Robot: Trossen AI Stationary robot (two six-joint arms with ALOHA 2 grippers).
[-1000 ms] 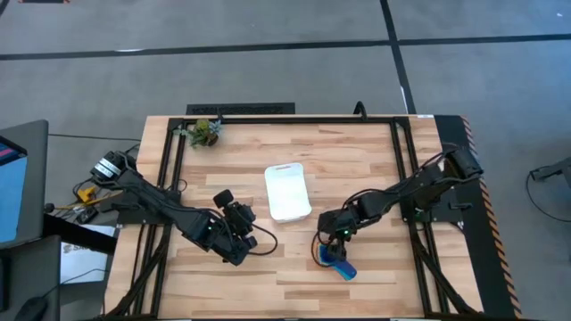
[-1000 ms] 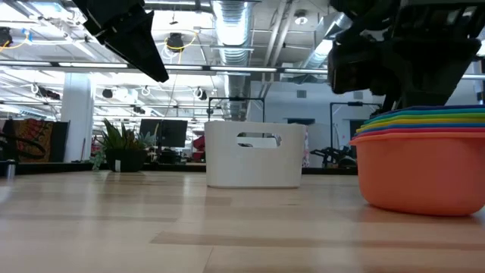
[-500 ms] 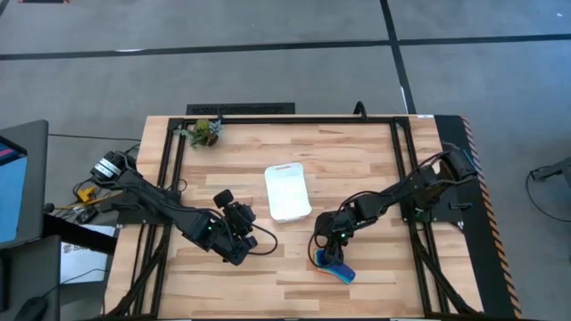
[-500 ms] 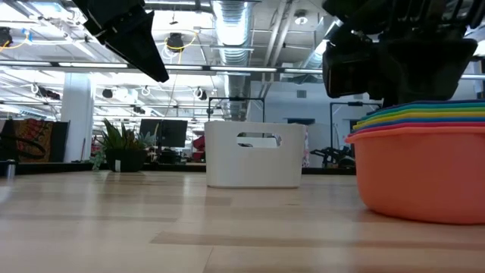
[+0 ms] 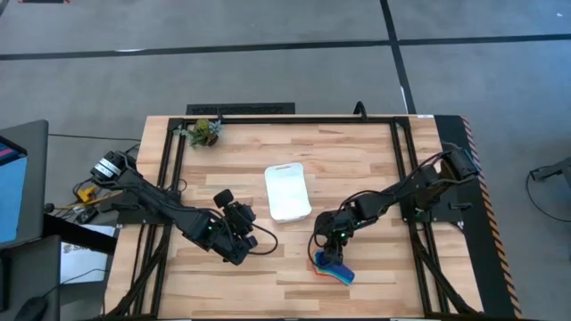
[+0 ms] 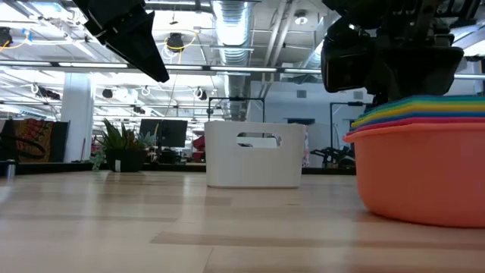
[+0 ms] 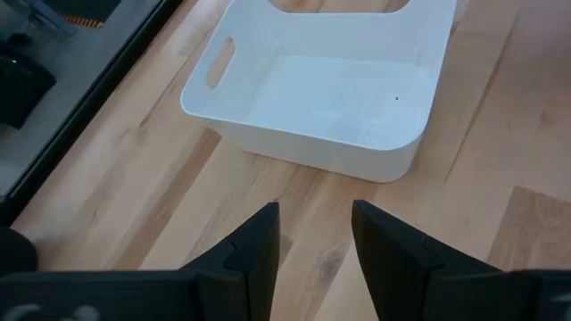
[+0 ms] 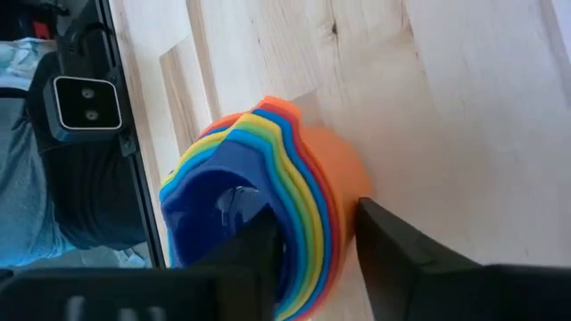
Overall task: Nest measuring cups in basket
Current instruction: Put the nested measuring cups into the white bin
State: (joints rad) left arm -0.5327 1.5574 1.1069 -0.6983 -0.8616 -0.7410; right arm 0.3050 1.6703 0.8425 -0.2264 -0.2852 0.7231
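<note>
Looking straight down, the high view shows the basket near the middle of the wooden table, with the stacked measuring cups at about five o'clock from it, well apart and near the table's front edge. The right gripper sits right over that stack, while the left gripper waits at about eight o'clock from the basket, just beside it; a small green leafy clump lies at the table's far corner, around eleven o'clock. At table height, the low view puts the nested cups close to the lens at three o'clock, orange outermost with coloured rims layered above, the dark gripper body bearing down on them from above, and the white basket standing upright farther back at centre. From the left wrist, the left fingers stand apart with nothing between them, pointing at the empty basket. From the right wrist, the right fingers straddle the wall of the nested stack, one inside the blue innermost cup and one outside the orange, closing on the cups' rim.
</note>
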